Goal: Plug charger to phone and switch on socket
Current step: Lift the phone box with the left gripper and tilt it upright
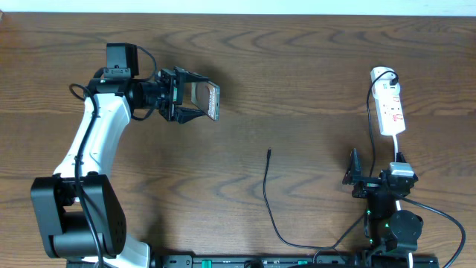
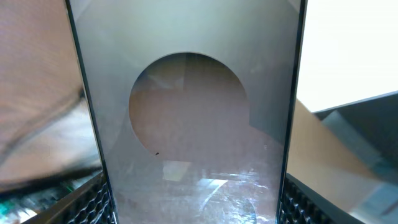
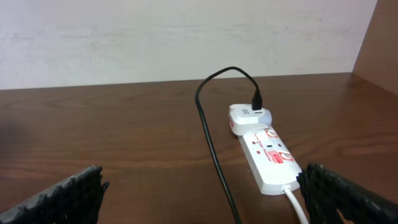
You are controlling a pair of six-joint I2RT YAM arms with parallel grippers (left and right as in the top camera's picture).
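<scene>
Brown phone (image 1: 207, 100) sits clamped in the left pincer (image 1: 199, 99) (right pincer (image 3: 202, 183) gapes wide, empty, facing the socket (image 3: 267, 158)).

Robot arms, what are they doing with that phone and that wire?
The left gripper is holding the phone between its fingers. The charger lies loose on the table in the middle. Its tip touches nothing, so it isn't plugged into the phone yet. The right gripper is open and empty, facing the socket without touching it.
</scene>
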